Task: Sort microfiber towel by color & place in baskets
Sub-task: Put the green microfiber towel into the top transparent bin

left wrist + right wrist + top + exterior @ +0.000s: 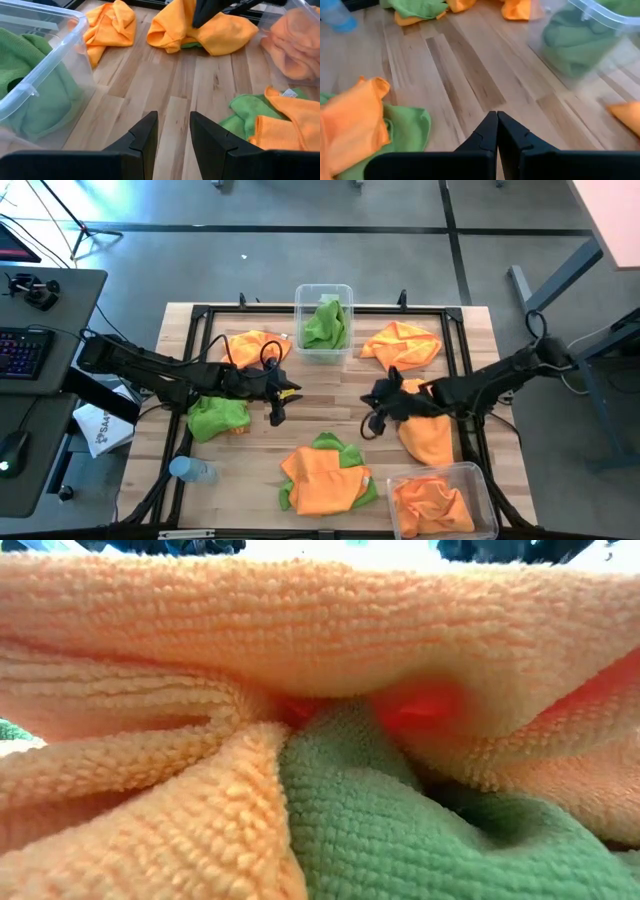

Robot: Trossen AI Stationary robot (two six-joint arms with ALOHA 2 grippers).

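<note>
Mid-sort on the wooden table (330,395), with both arms out over the bare centre and neither carrying a cloth.

Left gripper (277,412) hovering high over the boards, fingers (145,137) a little apart with only wood showing between them. Right gripper (372,420) across from it, fingers pressed together on nothing.

Just ahead of the left gripper and to one side, the green-towel tub (324,320), already holding a green bundle. Behind the left wrist, a loose green towel (218,417) lying next to the arm, with an orange towel (255,346) beyond it. Behind the right gripper, an orange towel under that arm (425,435); at the front right corner, the orange-towel tub (440,500) with orange cloth in it. Between the two grippers and nearer the table's front edge, a mixed heap (325,475) of orange over green. Another orange towel (402,345) off beside the green tub.

Probably a reach for the next cloth. Best done by spreading the fingers wide before descending, dropping onto a raised fold rather than a flat patch, and pinching one colour only, especially at the heap, where layers overlap and two could likely lift together. Worth lifting high enough to clear the tub rim before release.

Blue-capped bottle (190,470) near the front left corner, best avoided.
</note>
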